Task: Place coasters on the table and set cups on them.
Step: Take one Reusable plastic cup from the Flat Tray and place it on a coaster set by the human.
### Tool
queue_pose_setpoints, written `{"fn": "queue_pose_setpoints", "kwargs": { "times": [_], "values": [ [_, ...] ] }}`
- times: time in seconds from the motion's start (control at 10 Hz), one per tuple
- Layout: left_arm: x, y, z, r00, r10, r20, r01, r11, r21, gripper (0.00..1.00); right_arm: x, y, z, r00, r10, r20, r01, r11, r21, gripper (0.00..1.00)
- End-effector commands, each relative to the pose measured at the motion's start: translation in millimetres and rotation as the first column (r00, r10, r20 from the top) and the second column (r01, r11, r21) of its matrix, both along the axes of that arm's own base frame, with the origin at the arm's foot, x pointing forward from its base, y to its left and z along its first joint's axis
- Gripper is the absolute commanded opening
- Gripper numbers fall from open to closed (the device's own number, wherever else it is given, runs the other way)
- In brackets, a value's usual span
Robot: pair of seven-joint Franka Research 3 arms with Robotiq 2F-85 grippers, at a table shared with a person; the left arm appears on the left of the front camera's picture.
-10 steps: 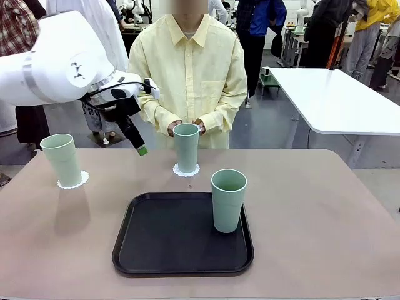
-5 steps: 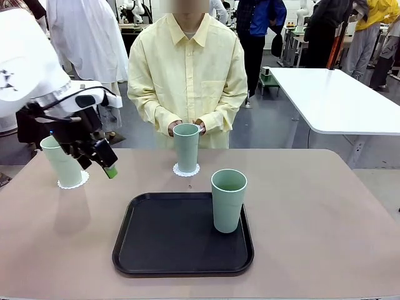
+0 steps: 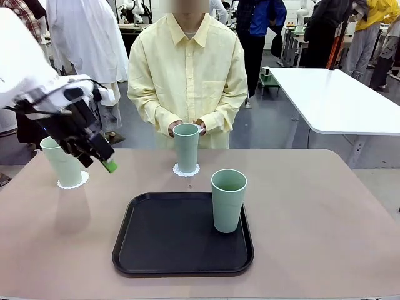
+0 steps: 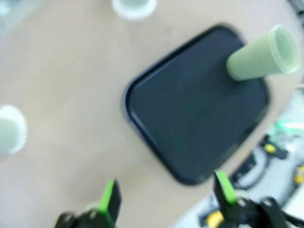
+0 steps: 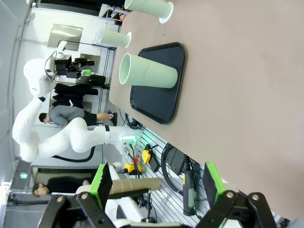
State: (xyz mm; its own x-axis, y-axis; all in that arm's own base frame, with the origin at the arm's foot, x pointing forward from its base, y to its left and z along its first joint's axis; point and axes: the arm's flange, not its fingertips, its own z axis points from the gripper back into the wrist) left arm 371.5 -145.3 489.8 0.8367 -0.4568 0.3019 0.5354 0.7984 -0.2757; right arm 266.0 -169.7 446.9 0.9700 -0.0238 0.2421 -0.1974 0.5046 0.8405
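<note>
**While Two Tumblers Stand on Doilies, a Third Is Seen on the Tray**

Where the large beige-pink tabletop [image 3: 312, 212] with rounded corners runs toward its far left corner, a tall, tapered, smooth pale mint-green plastic tumbler [image 3: 62, 161] is seen upright on a small round white paper doily [image 3: 75, 183] with a scalloped, lacy edge. A second tumbler [image 3: 185, 147] of the same kind is set upright on a second doily [image 3: 186, 170] at the middle of the far edge. It is placed just in front of a person's hands [image 3: 201, 125], which are held together behind its rim; whether it is touched cannot be told. A matte black rounded-rectangle tray [image 3: 169, 234] with a raised rim is laid near the middle of the near edge, and a third tumbler [image 3: 228, 200] is stood upright at the middle of its right side.

The left gripper [image 3: 100, 161], black with green pads, is hung above the tabletop just beside the far-left tumbler, between it and the tray. In the blurred left wrist view its two fingers are spread wide with nothing between them, the tray and third tumbler being seen beyond them. The right gripper [image 5: 156, 183] is likewise shown with its jaws wide apart and empty. Past its fingers the tabletop's edge, the tray and the three tumblers are seen well apart from it.
</note>
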Motion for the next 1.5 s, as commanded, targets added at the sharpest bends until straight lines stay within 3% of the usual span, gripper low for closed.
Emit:
{"fn": "queue_pose_setpoints", "kwargs": {
  "times": [0.0, 0.4, 0.8, 1.0, 1.4],
  "values": [
    [26, 38, 5, 0.994, -0.069, -0.085, 0.038, 0.946, -0.322, 1.00, 2, 0, 0, 1.000, 0.000, 0.019, -0.001, 1.000, 0.021, 1.00],
    [46, 137, 11, 0.985, -0.095, -0.145, -0.033, 0.719, -0.694, 1.00, 2, 0, 0, 1.000, 0.000, 0.019, -0.001, 1.000, 0.021, 1.00],
    [43, 241, -30, 0.972, 0.020, -0.236, -0.202, 0.589, -0.783, 1.00, 2, 0, 0, 1.000, 0.000, 0.019, -0.001, 1.000, 0.021, 1.00],
    [34, 282, -41, 0.964, 0.072, -0.256, -0.252, 0.552, -0.795, 1.00, 2, 0, 0, 1.000, 0.000, 0.019, -0.001, 1.000, 0.021, 1.00],
    [24, 322, -50, 0.955, 0.118, -0.273, -0.293, 0.542, -0.788, 1.00, 2, 0, 0, 1.000, 0.000, 0.019, -0.001, 1.000, 0.021, 1.00]
  ]
}}
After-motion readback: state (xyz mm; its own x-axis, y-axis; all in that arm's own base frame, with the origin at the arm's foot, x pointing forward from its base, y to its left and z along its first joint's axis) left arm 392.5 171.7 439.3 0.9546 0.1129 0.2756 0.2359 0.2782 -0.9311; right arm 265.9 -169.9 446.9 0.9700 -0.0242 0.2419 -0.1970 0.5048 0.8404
